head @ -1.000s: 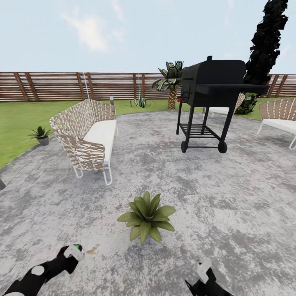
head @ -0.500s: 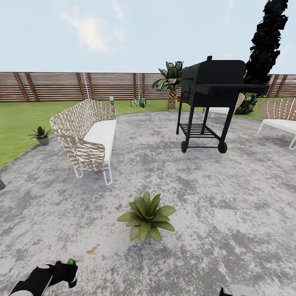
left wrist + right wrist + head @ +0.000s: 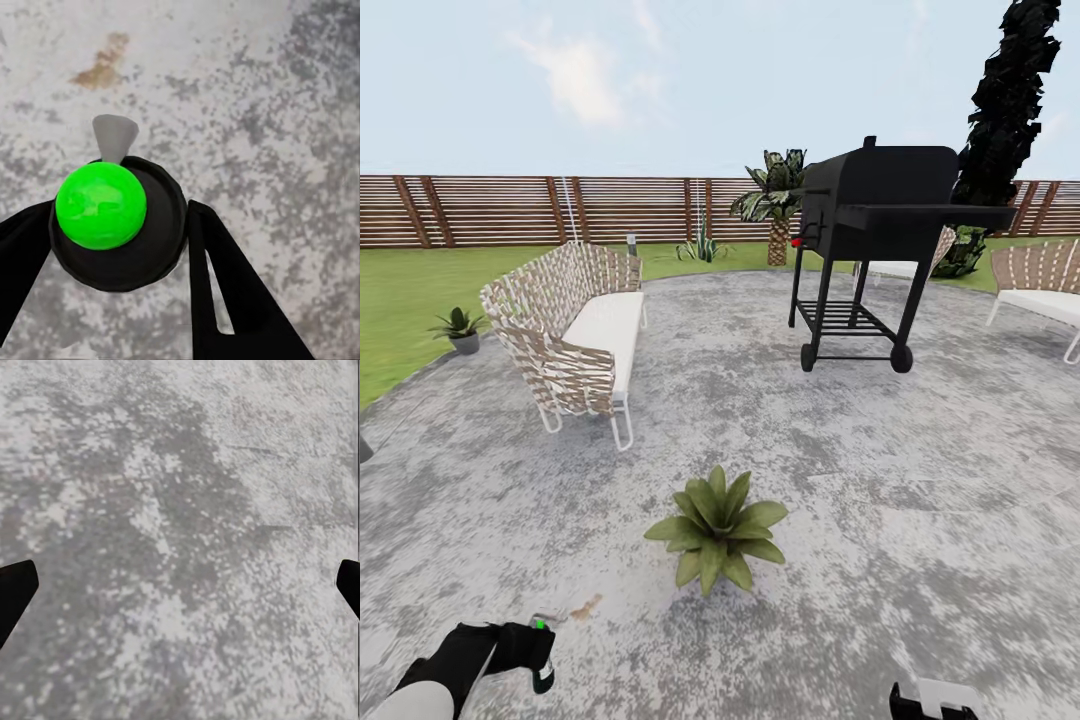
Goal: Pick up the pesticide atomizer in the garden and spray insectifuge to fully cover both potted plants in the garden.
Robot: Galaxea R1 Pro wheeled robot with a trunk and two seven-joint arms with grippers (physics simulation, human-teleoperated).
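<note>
Jaws on the left gripper (image 3: 525,650) are clamped around the pesticide atomizer (image 3: 101,206), one finger (image 3: 225,285) against each side of its round dark body just under the green cap. It looks small, light, rigid and smooth, so I'd judge a mid-body hold safest, leaving the grey nozzle free. It hangs low over the patio (image 3: 920,480), near one potted plant (image 3: 717,525); the other (image 3: 458,328) sits well apart by the lawn. The right gripper (image 3: 935,700) hangs spread wide, empty.
</note>
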